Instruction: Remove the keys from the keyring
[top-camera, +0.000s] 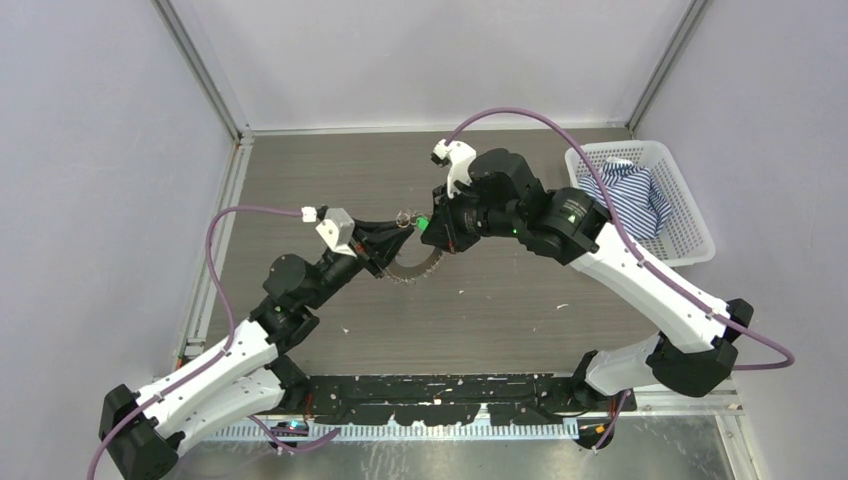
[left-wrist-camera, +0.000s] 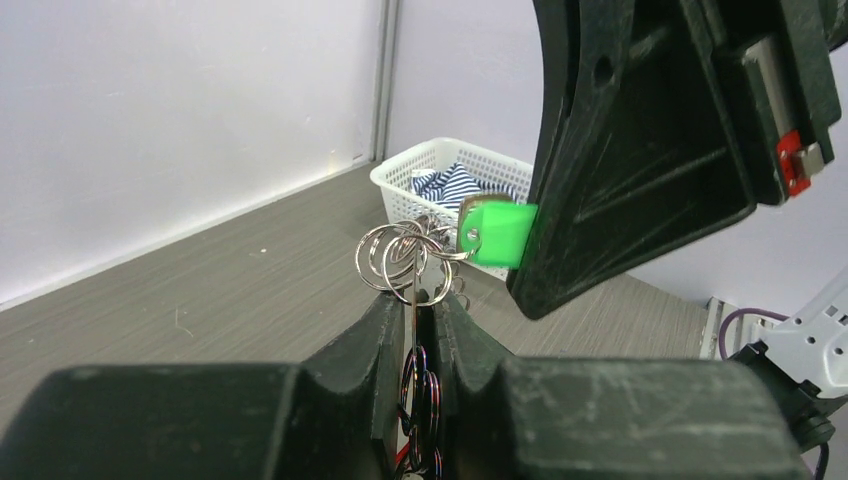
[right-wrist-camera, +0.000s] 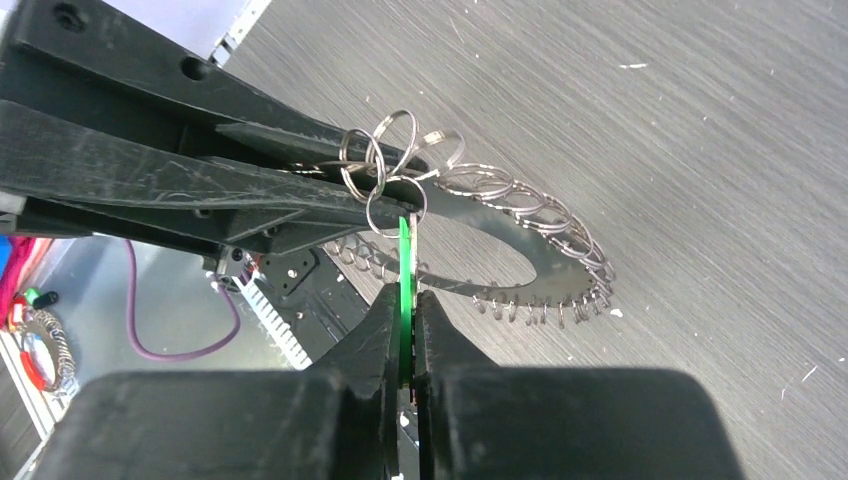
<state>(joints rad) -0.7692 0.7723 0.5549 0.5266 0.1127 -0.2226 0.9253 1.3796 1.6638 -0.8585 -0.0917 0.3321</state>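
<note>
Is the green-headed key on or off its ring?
On: the green plastic-headed key, clamped by the right gripper, has a silvery wire ring through its head.

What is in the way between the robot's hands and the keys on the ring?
Nothing visible is in the way. The right gripper is shut on the green key, and the left gripper is shut on the keyring right next to it. Small silvery rings bunch where the two meet.

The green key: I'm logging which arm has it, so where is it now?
The green key sits at the centre of the top view, pinched in the right gripper, tip to tip with the left gripper clamping the keyring.
</note>
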